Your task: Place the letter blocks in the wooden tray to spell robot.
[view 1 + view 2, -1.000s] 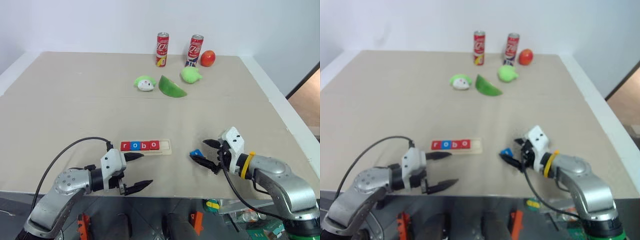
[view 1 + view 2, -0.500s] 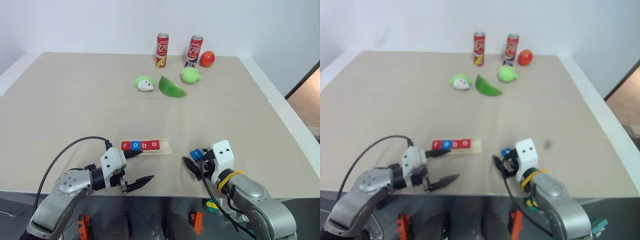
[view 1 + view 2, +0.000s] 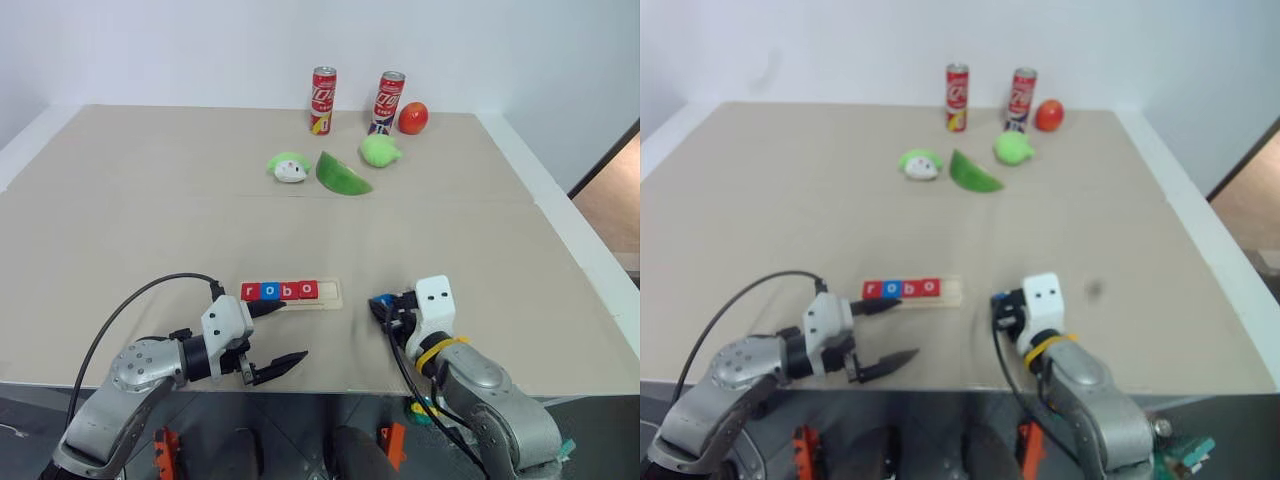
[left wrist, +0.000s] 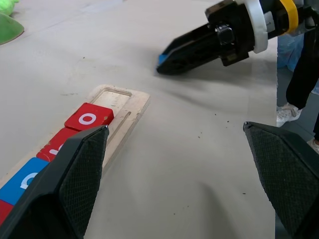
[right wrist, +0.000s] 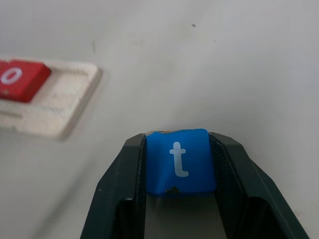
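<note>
Your right claw (image 5: 179, 169) pinches the blue t block (image 5: 179, 160) between its fingers, low over the tabletop (image 3: 450, 230). Just to its left lies the wooden tray (image 3: 330, 294), holding r, o, b, o blocks (image 3: 280, 291) with the end slot nearest the claw bare. Your left claw (image 3: 278, 335) stands spread wide, one fingertip hovering near the tray's other end.

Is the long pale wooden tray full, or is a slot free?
One slot free. The long pale wooden tray holds four red and blue letter tiles reading r, o, b, o; its right-end recess is bare wood.
</note>
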You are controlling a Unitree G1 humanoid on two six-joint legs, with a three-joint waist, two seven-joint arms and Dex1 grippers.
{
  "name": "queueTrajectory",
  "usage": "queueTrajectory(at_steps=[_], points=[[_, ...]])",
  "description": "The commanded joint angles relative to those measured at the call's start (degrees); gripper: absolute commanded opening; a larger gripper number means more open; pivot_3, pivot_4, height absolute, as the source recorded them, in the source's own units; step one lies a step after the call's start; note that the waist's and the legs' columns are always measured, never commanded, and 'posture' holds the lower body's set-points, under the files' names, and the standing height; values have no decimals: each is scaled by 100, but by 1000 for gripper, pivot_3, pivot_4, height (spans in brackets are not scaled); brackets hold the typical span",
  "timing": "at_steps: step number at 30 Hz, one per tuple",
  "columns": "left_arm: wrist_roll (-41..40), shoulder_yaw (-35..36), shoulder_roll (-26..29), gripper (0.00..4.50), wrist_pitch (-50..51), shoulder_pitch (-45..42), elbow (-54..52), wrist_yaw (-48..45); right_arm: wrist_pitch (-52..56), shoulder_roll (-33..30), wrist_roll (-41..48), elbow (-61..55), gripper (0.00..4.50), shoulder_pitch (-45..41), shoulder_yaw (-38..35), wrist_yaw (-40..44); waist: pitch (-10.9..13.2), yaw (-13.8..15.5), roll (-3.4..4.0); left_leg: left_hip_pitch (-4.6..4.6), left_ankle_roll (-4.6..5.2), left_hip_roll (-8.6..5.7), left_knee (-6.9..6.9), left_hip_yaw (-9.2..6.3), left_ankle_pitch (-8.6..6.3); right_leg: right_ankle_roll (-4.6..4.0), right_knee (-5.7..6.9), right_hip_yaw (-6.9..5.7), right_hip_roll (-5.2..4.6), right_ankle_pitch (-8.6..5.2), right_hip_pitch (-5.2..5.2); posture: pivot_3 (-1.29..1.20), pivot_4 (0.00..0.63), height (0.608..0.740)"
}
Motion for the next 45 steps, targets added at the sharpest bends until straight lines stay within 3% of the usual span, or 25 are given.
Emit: queueTrajectory(at_steps=[1, 12, 13, 17, 20, 24, 27, 30, 32, 36, 43, 45], points=[[7, 14, 59, 4500, 11, 14, -215, 20, 15, 185, -65, -3, 1232, -388, 79, -170, 0, -1, 0, 0, 0, 0, 0, 0, 0, 0, 0, 0, 0, 0, 0, 0, 150, 740], [34, 16, 82, 4500, 85, 25, -256, 62, -258, 385, -263, 834, 1232, -718, 408, -63, 0, 0, 0, -3, 0, -3, -7, -3, 0, 15, 0, -5, -1, 4, -1, 0, 150, 740], [36, 16, 79, 4500, 94, 28, -261, 71, -318, 404, -246, 875, 2032, -730, 408, -17, 0, 0, 0, -2, 0, -2, -8, -3, 0, 15, 0, -6, -1, 5, -1, 0, 150, 740], [51, 26, 88, 4500, 104, 57, -276, 89, -571, 471, -278, 902, 3279, -1060, 126, -105, 1, -4, 1, -1, 0, 0, -7, -3, 0, 11, 0, -6, 1, 7, -1, 0, 150, 740], [62, 37, 95, 4500, 94, 76, -274, 92, -359, 8, 19, 974, 4381, -1588, -347, 349, 1, -1, 1, -1, 0, -1, -5, -2, 0, 13, 0, -7, 0, 10, 0, 0, 150, 740], [68, 28, 37, 4500, -55, -16, -184, 45, -717, -1178, 499, 2002, 4381, -2528, -622, 2011, 3, 0, 3, -3, 0, -8, -2, 5, 0, 17, -1, 0, -4, 9, -1, 0, 150, 740], [-155, 82, 6, 4500, 45, -155, -150, -73, -1934, -2204, 537, 3506, 4381, -3071, 9, 4538, 5, 2, 2, 0, 3, -11, 0, 6, 1, 13, -4, -2, -4, 7, 5, 0, 150, 740], [-319, 125, 74, 4500, 164, -215, -186, -208, -3361, -2608, 310, 4851, 4381, -3517, 632, 6572, 5, 0, 1, 6, 14, -7, -8, 2, -5, 14, -6, -9, 0, 6, 10, 0, 150, 740], [-311, 132, 128, 4500, 159, -212, -212, -246, -4189, -2627, 32, 5666, 4381, -3834, 900, 7245, 6, -14, 3, 7, 23, 2, -9, 0, -11, 6, -5, -12, 10, 1, 8, 0, 150, 740], [-236, 154, 140, 4500, 149, -139, -277, -110, -5797, -2403, -548, 7321, 4381, -4516, 1310, 8042, 16, -23, 18, 7, 33, 8, -10, -2, -17, 0, -1, -10, 18, -1, 5, 0, 150, 740], [-165, 176, 146, 4500, 161, 157, -506, 164, -6716, -1892, -930, 8776, 4381, -5051, 1304, 8203, 17, -3, 18, 8, 31, 1, -4, 0, -16, -32, 3, -9, 5, 19, 10, 0, 150, 740], [-154, 206, 157, 4500, 167, 212, -539, 230, -6778, -1790, -963, 8929, 4147, -4929, 1273, 8190, 17, 9, 18, 8, 30, -1, -1, -1, -15, -31, 3, -10, 1, 20, 13, 0, 150, 740]])
